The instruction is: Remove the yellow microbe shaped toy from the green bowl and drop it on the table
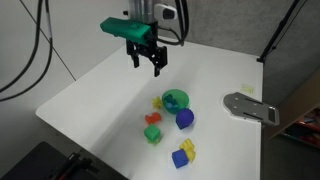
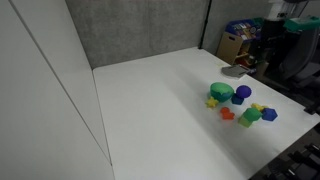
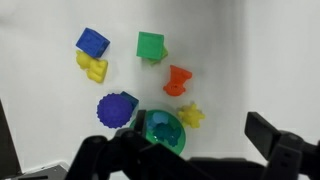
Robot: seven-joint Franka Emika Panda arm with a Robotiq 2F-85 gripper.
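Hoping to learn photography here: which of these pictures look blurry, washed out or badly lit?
Wrist view: the pincer at the bottom is dark and blurred, the green bowl beyond it sharper. In an exterior view the table is bright and evenly lit, with soft shadows. In an exterior view the bowl looks tiny and the background dim.

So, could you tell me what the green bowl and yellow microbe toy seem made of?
Green bowl: likely smooth moulded plastic, uniform colour with faint sheen. Yellow microbe shaped toy: probably matte plastic or rubber, given rounded stubby arms; too blurred to be sure.
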